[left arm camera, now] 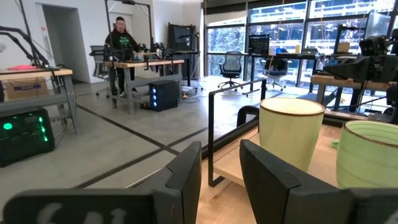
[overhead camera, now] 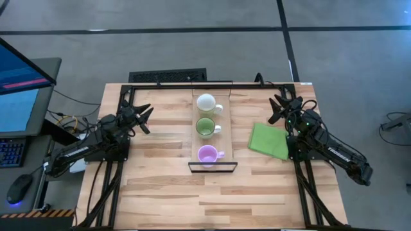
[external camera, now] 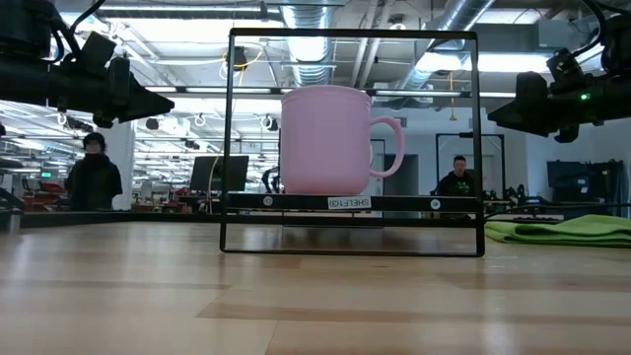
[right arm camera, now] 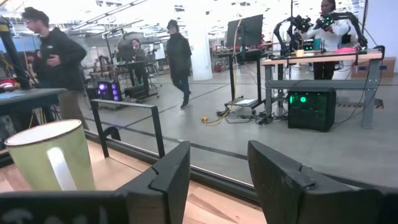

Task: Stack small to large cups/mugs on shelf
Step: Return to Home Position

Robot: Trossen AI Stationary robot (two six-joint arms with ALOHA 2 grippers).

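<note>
On the bench (overhead camera: 160, 192), the shelf (overhead camera: 226, 142) holds a green mug with a white inside (overhead camera: 206, 102), green mug (overhead camera: 205, 126) and purple mug (overhead camera: 207, 154) in line. Left jaws and right jaws hang open. A person (external camera: 94, 173) stands in the room behind.

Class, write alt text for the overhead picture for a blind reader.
A green mug with a white inside, a green mug and a purple mug stand in a row on a narrow shelf on a table. The left gripper and right gripper wait open at either side; a green cloth lies by the right one.
</note>
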